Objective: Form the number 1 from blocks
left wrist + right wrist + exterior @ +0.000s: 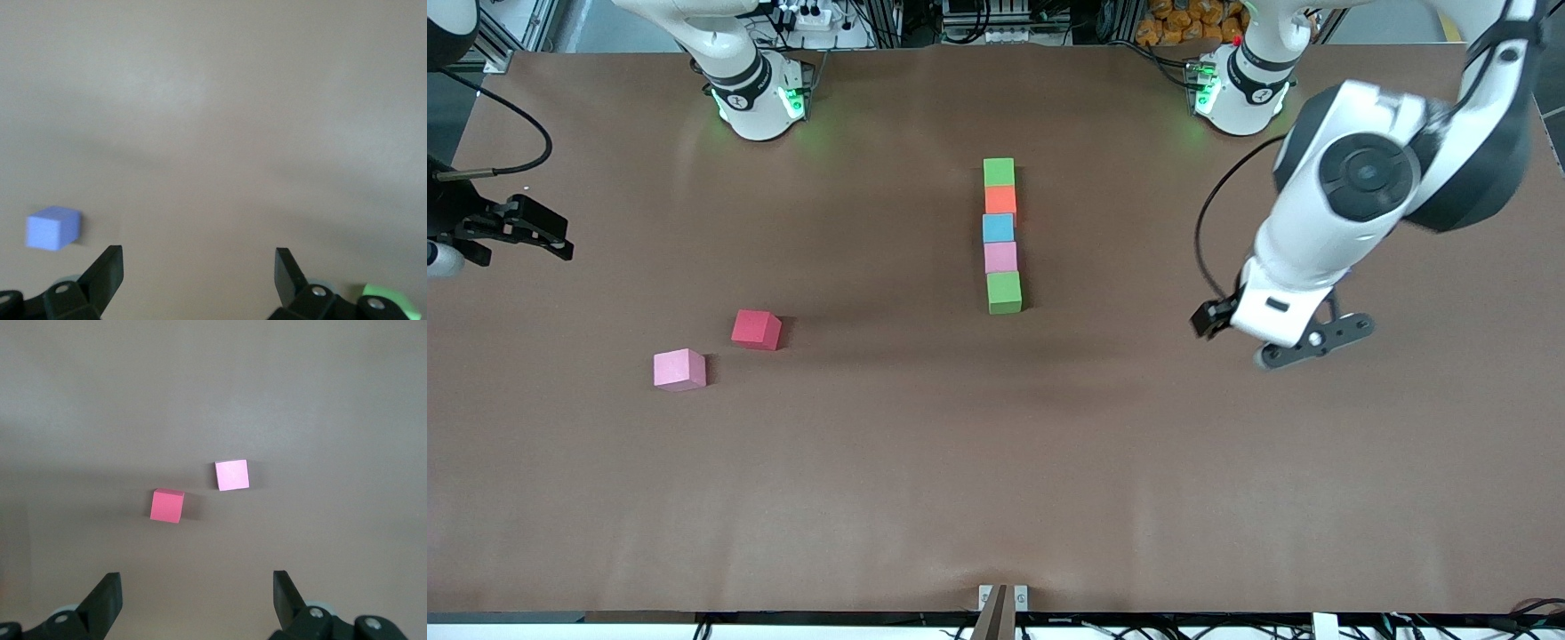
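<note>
Both end effectors, left (199, 267) and right (197, 590), released and empty; five-block column (1000, 236) laid; red (756, 329), pink (679, 369), purple (53, 228) blocks lie apart from it.

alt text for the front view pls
Five blocks form a touching column mid-table: green block, orange block, cyan block, pink block, green block. A red block and another pink block lie loose toward the right arm's end.

Matte blocks (1000, 236), matte brown table (1049, 462)
</note>
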Controlling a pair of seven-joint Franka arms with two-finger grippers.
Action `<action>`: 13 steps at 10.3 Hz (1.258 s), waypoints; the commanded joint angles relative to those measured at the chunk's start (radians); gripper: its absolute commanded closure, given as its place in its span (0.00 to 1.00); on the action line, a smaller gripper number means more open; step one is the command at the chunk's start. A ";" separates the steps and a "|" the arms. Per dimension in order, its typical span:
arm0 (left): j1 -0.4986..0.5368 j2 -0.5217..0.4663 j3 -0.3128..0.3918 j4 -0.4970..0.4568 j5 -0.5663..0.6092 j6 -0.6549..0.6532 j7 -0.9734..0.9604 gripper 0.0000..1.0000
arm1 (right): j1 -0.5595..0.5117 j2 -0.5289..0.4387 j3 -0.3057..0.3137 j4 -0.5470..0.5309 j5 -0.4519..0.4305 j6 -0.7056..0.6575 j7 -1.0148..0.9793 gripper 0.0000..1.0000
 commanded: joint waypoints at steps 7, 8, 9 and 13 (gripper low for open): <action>-0.112 -0.305 0.398 -0.024 -0.190 -0.180 0.489 0.00 | -0.021 0.016 0.009 0.033 0.003 -0.017 -0.012 0.00; -0.098 -0.317 0.399 -0.012 -0.176 -0.180 0.568 0.00 | -0.021 0.016 0.009 0.033 0.003 -0.017 -0.011 0.00; -0.075 -0.322 0.394 0.002 -0.176 -0.183 0.581 0.00 | -0.021 0.017 0.009 0.033 0.003 -0.017 -0.011 0.00; -0.078 -0.287 0.371 0.074 -0.182 -0.307 0.593 0.00 | -0.020 0.016 0.010 0.033 0.003 -0.018 -0.011 0.00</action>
